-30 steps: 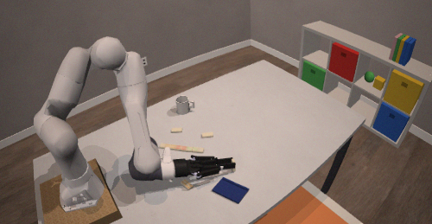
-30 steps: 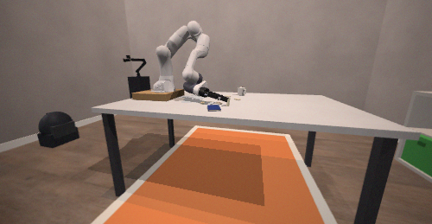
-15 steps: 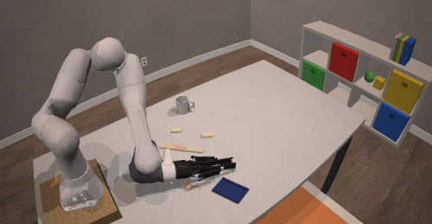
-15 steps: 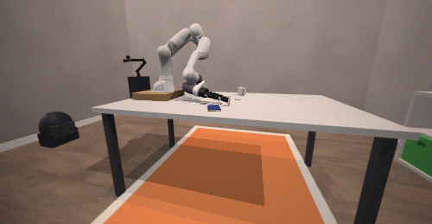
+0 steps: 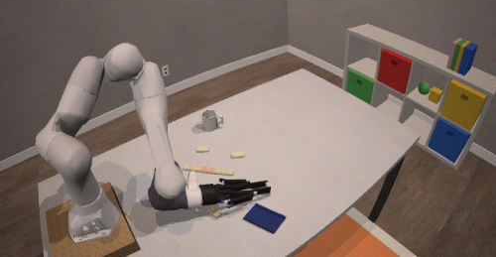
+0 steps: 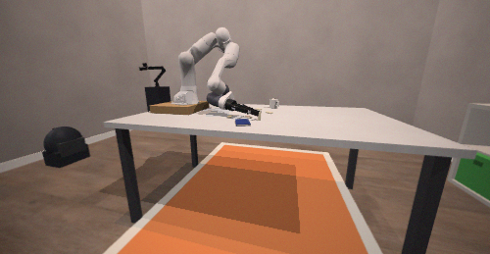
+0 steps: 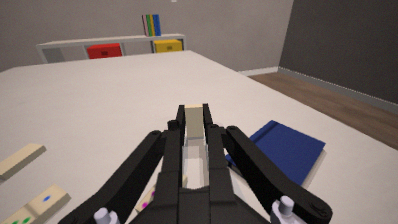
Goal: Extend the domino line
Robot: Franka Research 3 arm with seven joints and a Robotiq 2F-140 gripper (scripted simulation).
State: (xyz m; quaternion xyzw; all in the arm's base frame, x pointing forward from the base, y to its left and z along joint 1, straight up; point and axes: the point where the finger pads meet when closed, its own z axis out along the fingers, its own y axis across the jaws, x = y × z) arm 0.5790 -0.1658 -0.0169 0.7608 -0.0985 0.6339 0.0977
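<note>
My gripper (image 5: 268, 186) (image 6: 258, 113) (image 7: 194, 112) reaches low over the table, shut on a cream domino (image 7: 194, 124) (image 6: 260, 117). That domino is on end, its plain side toward the wrist camera; whether it touches the table is unclear. The line of dominoes (image 5: 208, 170) lies behind the gripper; its far end (image 7: 47, 199) shows one blue pip beside a half with green pips. Two plain dominoes, one left (image 5: 202, 149) and one right (image 5: 238, 155) (image 7: 21, 161), lie beyond the line. A face-up domino (image 7: 146, 201) with magenta pips is partly hidden below the fingers. Another domino (image 5: 214, 211) lies below the wrist.
A dark blue tray-like object (image 5: 264, 218) (image 6: 242, 123) (image 7: 286, 150) lies close to the gripper, toward the table's front edge. A grey mug (image 5: 209, 120) (image 6: 273, 103) stands at the back, beyond the plain dominoes. The arm's wooden base (image 5: 121, 230) is at the left.
</note>
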